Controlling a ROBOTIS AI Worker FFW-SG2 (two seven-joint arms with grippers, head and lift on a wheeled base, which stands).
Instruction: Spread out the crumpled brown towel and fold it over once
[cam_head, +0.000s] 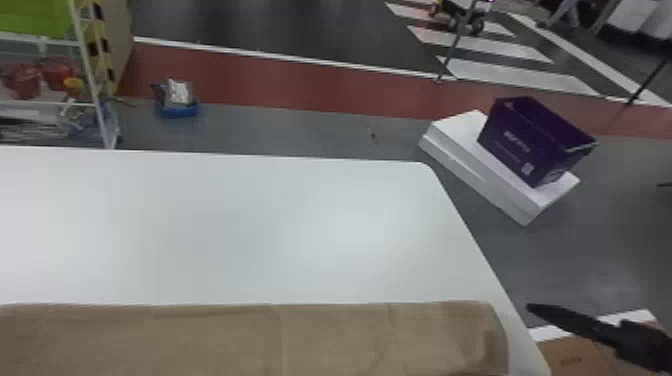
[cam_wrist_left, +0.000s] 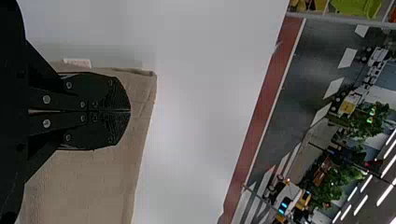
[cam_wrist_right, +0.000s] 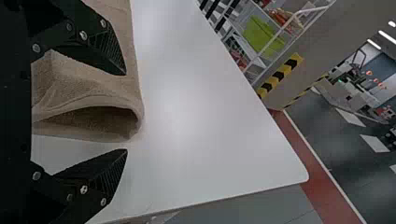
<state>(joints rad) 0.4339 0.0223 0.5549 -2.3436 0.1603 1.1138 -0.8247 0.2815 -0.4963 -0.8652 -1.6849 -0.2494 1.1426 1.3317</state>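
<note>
Two grippers we see: the left gripper (cam_wrist_left: 130, 110) is clenched over the towel (cam_head: 225, 340), seen only in its wrist view; the right gripper (cam_head: 562, 319), lower right in the head view, is spread wide.

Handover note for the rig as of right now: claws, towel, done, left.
Left claw: shut, over the towel near a corner; can't tell if it pinches cloth.
Right claw: open, at the towel's right end, holding nothing.
Brown towel: along the near part of the white table.
Done: spread out, looks folded over once.
Left: probably just press the gaping right end flat, back both arms off.
</note>
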